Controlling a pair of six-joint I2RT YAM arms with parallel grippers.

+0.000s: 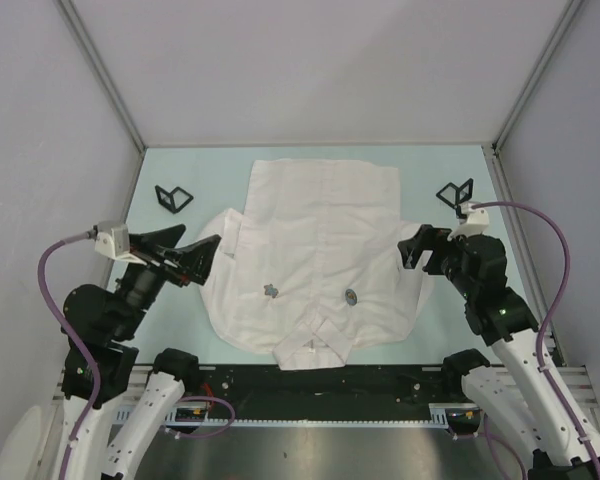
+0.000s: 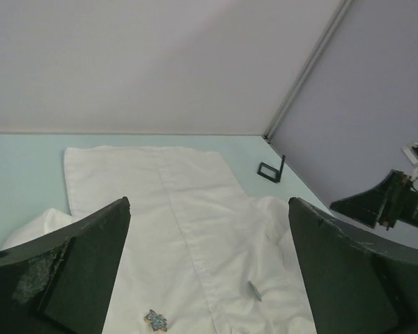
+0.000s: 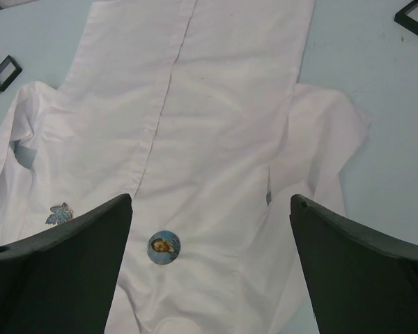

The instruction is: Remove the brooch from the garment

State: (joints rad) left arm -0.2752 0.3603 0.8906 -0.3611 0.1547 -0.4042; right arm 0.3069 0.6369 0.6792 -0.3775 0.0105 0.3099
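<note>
We are holding our left gripper (image 1: 208,258) beside one sleeve of the large white, faintly pinkish, thin-fabric button-front shirt (image 1: 315,240), jaws standing wide apart and gripping nothing. Our right gripper (image 1: 410,256) is hovering at the opposite sleeve, fingers likewise spread and empty. The shirt is lying flat on the pale teal tabletop (image 1: 200,170), collar toward our bases. A small blue-grey leaf-shaped brooch (image 1: 270,291) and a round blue badge (image 1: 351,296) are sitting on its chest, on either side of the placket.
</note>
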